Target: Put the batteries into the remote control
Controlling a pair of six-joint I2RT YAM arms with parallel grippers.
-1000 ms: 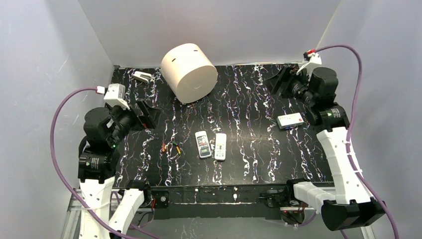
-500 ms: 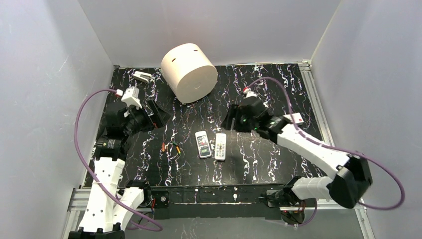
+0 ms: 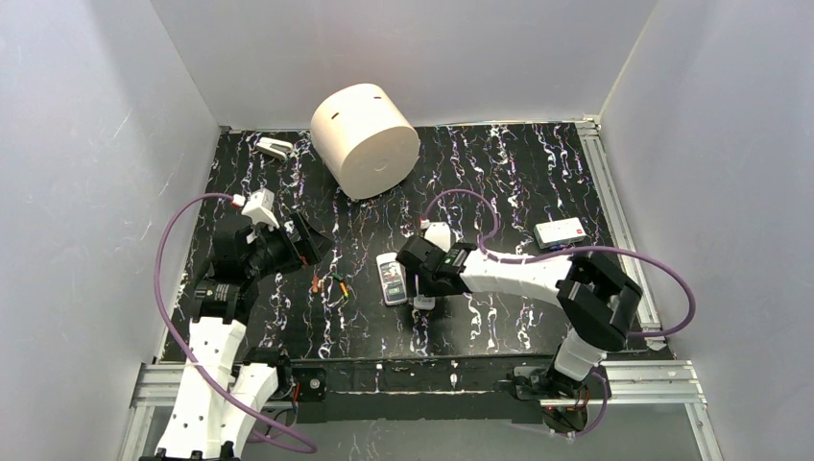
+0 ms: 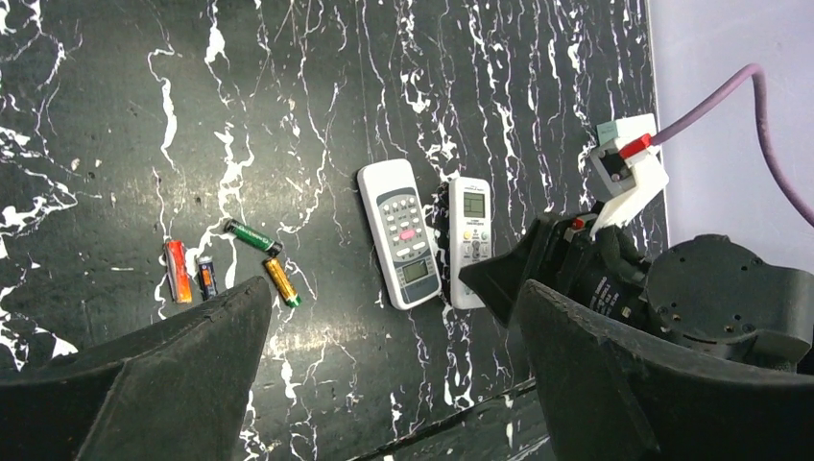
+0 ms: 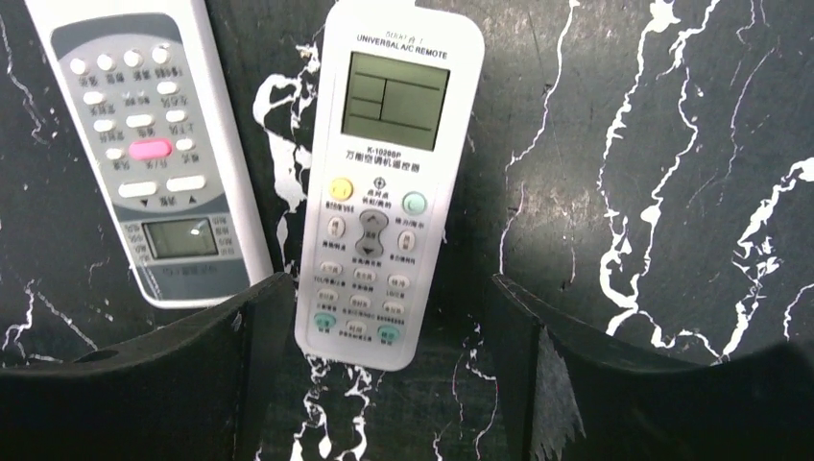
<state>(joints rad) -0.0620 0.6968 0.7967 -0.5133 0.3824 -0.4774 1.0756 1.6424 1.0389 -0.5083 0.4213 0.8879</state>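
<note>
Two remote controls lie face up side by side mid-table: a grey-faced one (image 3: 391,279) (image 5: 149,144) (image 4: 400,233) and a white one with a screen (image 5: 384,182) (image 4: 469,240), of which only the near end (image 3: 423,302) shows from above. My right gripper (image 3: 422,277) (image 5: 384,384) hovers open over the white remote, whose lower end lies between the fingers, apart from both. Several batteries (image 4: 251,236) (image 3: 338,286), orange-red, green and gold, lie loose left of the remotes. Open and empty, my left gripper (image 3: 305,240) (image 4: 389,327) hangs above the table behind and left of the batteries.
A big cream cylinder (image 3: 365,139) lies on its side at the back. A small white object (image 3: 274,147) sits in the back left corner. A white box with a red mark (image 3: 561,232) rests at the right. Grey walls enclose the black marbled table (image 3: 499,173).
My right arm has swung in from the far right back corner to the middle, over the white remote. The left arm has shifted a little right and forward, still open.
</note>
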